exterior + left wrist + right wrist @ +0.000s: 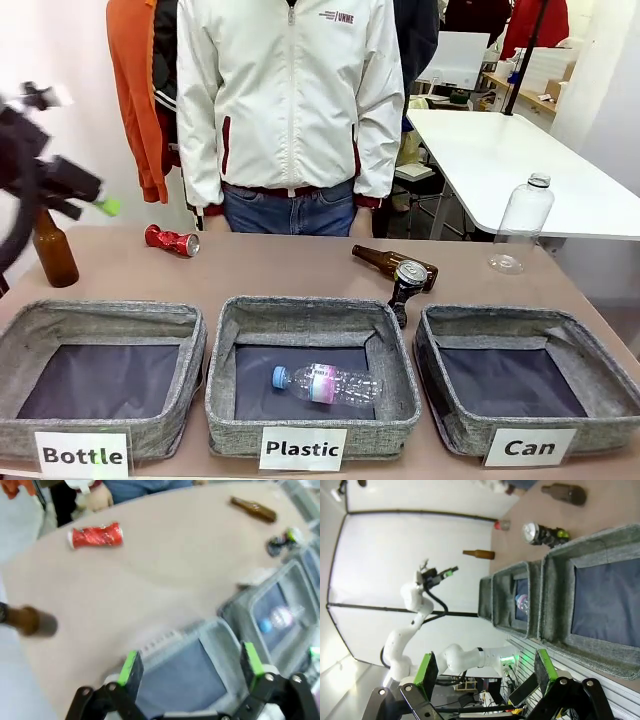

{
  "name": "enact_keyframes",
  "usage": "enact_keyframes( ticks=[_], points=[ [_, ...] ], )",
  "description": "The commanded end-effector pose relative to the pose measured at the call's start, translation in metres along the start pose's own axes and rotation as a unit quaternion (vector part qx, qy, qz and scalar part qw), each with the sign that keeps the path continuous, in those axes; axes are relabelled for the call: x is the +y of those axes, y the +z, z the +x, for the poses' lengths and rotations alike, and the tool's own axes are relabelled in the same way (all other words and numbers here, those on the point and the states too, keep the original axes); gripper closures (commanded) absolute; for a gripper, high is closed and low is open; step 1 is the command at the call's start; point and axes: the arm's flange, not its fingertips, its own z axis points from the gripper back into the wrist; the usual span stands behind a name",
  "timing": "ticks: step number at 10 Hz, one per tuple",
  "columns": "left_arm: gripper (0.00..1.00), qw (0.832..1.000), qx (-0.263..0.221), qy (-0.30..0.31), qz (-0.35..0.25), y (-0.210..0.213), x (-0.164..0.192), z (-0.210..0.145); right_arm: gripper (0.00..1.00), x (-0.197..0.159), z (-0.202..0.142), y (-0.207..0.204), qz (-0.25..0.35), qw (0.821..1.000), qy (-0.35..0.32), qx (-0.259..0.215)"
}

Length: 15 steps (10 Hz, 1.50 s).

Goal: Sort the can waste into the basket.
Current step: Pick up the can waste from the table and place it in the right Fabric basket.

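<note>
At the table's [280, 265] near edge, the left bin's [100, 312] front card [82, 456] reads "Bottle". The middle bin's [300, 305] card [302, 449] reads "Plastic". The right basket's [500, 318] card [529, 447] reads "Can". The white jacket's [250, 90] red chest logo [337, 16] reads roughly "UNME".

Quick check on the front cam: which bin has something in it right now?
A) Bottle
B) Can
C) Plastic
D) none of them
C: a clear bottle with a blue cap lies on the dark lining of the Plastic bin, while the Bottle bin and the Can basket show only bare lining.
</note>
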Motion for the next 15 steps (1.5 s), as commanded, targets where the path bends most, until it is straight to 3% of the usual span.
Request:
enact_keyframes(
  ticks=[1, 3, 4, 5, 6, 9, 10, 12, 14, 15],
  points=[
    [0.0, 0.998, -0.007, 0.013, 0.061, -0.043, 0.018, 0.039, 0.0, 0.002, 0.003, 0.001, 0.012, 1.0, 0.013, -0.005],
    [0.0, 0.995, 0.046, 0.015, 0.09, -0.086, 0.025, 0.071, 0.0, 0.002, 0.003, 0.001, 0.012, 1.0, 0.013, -0.005],
    [0.0, 0.994, 0.039, 0.02, 0.098, -0.092, 0.031, 0.079, 0.0, 0.002, 0.003, 0.001, 0.012, 1.0, 0.013, -0.005],
    [0.0, 0.996, 0.073, 0.037, -0.032, -0.081, 0.031, 0.076, 0.0, 0.002, 0.003, 0.001, 0.012, 1.0, 0.013, -0.005],
    [0.0, 0.996, 0.03, 0.007, 0.086, -0.103, 0.032, 0.063, 0.0, 0.002, 0.003, 0.001, 0.012, 1.0, 0.013, -0.005],
    [0.0, 0.997, 0.044, 0.015, 0.062, -0.106, 0.032, 0.072, 0.0, 0.002, 0.003, 0.001, 0.012, 1.0, 0.013, -0.005],
    [0.0, 0.992, 0.054, 0.004, 0.111, -0.114, 0.029, 0.062, 0.0, 0.002, 0.003, 0.001, 0.012, 1.0, 0.013, -0.005],
    [0.0, 0.978, 0.129, 0.021, 0.16, -0.129, 0.038, 0.098, 0.0, 0.002, 0.003, 0.001, 0.012, 1.0, 0.013, -0.005],
    [0.0, 0.982, 0.146, -0.052, 0.104, -0.101, 0.047, 0.08, 0.0, 0.002, 0.003, 0.001, 0.012, 1.0, 0.013, -0.005],
    [0.0, 0.972, 0.175, -0.148, 0.047, -0.074, 0.053, 0.046, 0.0, 0.002, 0.003, 0.001, 0.012, 1.0, 0.013, -0.005]
  ],
)
